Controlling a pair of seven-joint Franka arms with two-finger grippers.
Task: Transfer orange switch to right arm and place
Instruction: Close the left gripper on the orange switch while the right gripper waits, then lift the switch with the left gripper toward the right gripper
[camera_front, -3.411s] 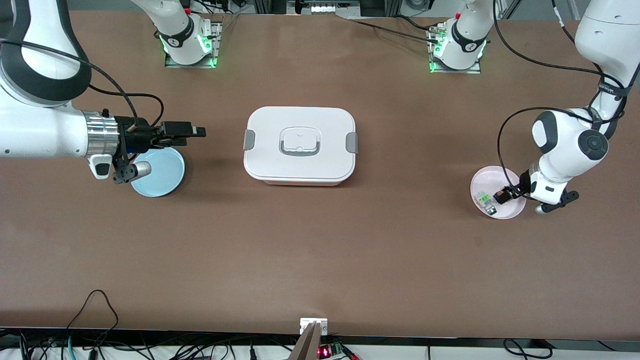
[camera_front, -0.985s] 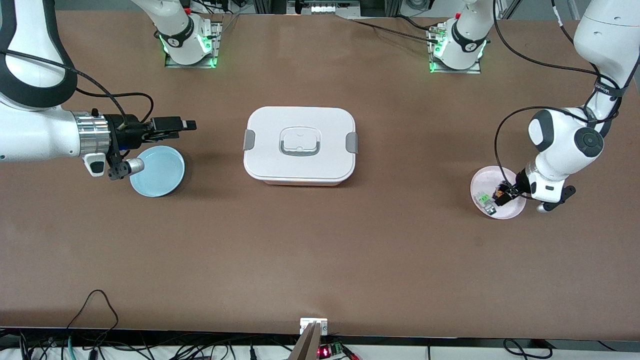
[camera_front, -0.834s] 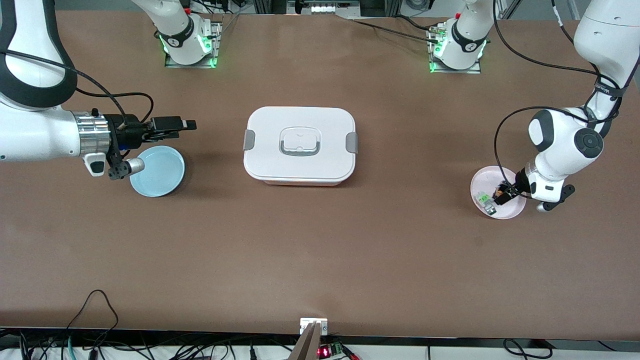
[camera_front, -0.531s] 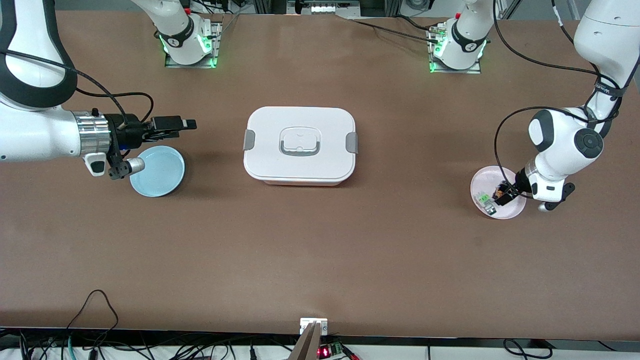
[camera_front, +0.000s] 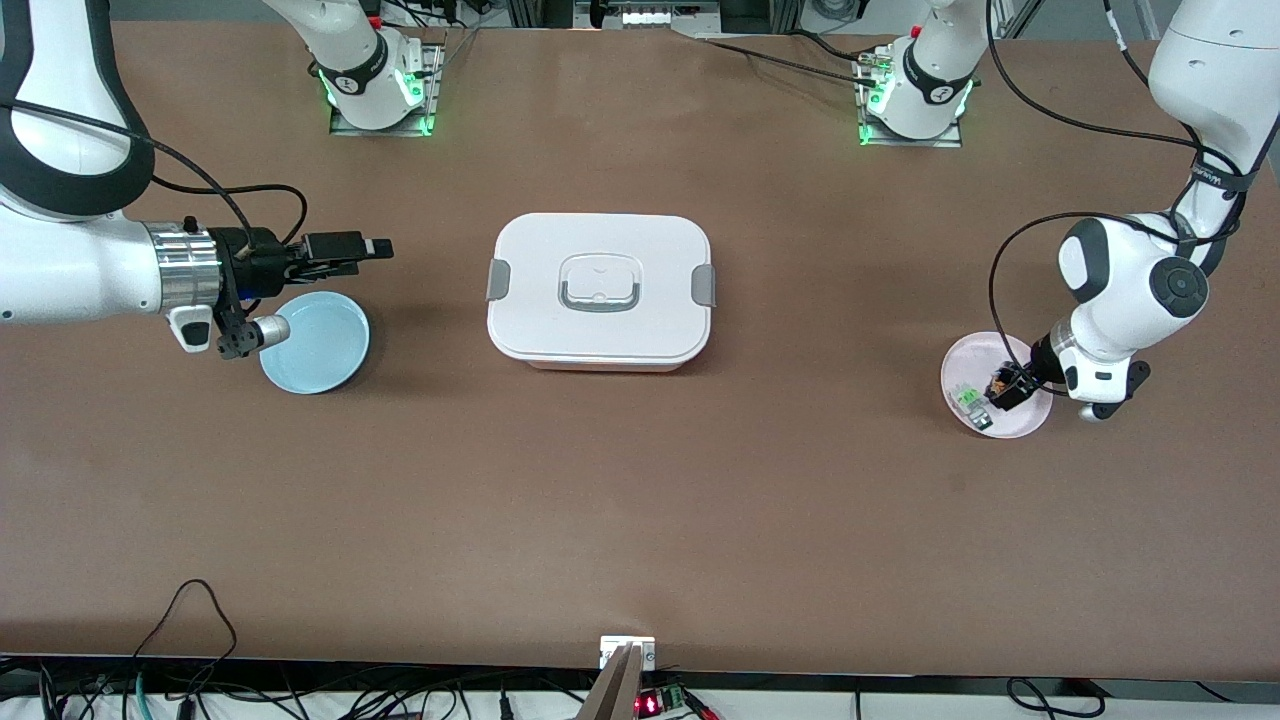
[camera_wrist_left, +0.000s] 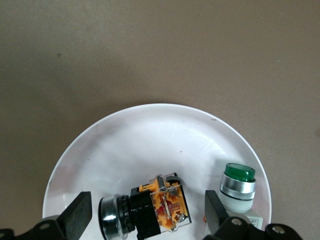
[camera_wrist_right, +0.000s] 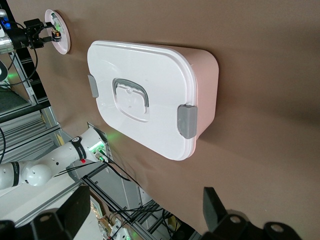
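The orange switch (camera_wrist_left: 155, 210), a black block with an orange section and a silver cap, lies on its side on the pink plate (camera_wrist_left: 150, 135). My left gripper (camera_wrist_left: 147, 219) is open, down on the plate, with one finger on each side of the switch and small gaps between. In the front view the left gripper (camera_front: 1004, 388) and switch (camera_front: 998, 383) sit on the plate (camera_front: 972, 352) at the left arm's end of the table. My right gripper (camera_front: 376, 247) is open and empty, held slanting down in the air beside the light blue plate (camera_front: 325, 352). In the right wrist view its fingers (camera_wrist_right: 76, 214) hold nothing.
A green-and-grey part (camera_wrist_left: 238, 186) lies on the pink plate beside the switch, close to one left finger. A closed white lunch box (camera_front: 600, 290) with a grey handle sits mid-table, also in the right wrist view (camera_wrist_right: 150, 107). Cables lie along the front edge.
Since 3.4 s ago the right gripper has drawn back toward its own end of the table. The left gripper has opened a little wider around the switch. In the last second almost nothing moves.
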